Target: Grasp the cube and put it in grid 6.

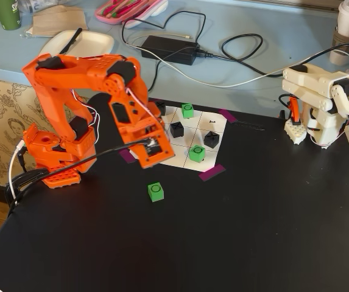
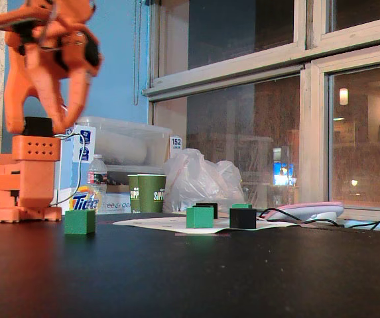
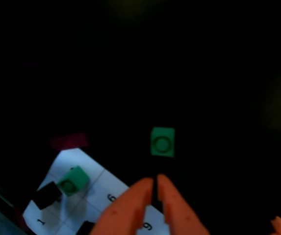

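Note:
A green cube (image 1: 155, 191) with a black ring on top sits on the black table, off the paper grid; it also shows in the wrist view (image 3: 162, 142) and in the low fixed view (image 2: 79, 222). My orange gripper (image 3: 155, 182) hangs above the grid's near corner, its jaws together with only a thin slit and nothing between them. It shows in a fixed view (image 1: 145, 161) up and left of the cube. Grid 6 (image 3: 106, 192) is a bare white cell between a second green cube (image 3: 73, 181) and the cell printed 9 (image 3: 141, 223).
The grid (image 1: 207, 159) holds two green cubes (image 1: 197, 152) (image 1: 187, 110) and black cubes (image 1: 176, 129) (image 1: 211, 139). Purple tape (image 1: 211, 172) pins its corners. A white arm (image 1: 323, 103) stands at the right; cables, a charger (image 1: 168, 48) and cups lie behind.

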Action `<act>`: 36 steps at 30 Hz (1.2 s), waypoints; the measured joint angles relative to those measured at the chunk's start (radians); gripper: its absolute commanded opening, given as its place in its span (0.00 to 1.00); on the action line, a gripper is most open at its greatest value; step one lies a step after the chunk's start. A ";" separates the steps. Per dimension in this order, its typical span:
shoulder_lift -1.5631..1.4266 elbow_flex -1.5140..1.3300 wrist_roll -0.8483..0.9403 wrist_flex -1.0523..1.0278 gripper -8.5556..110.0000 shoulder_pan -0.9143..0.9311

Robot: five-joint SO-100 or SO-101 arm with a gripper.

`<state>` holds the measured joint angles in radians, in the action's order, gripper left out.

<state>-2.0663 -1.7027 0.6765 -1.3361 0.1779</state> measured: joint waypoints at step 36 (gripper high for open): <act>-0.012 0.060 0.146 -0.221 0.10 0.003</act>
<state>-2.0785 -1.6429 0.8222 -1.5570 0.1810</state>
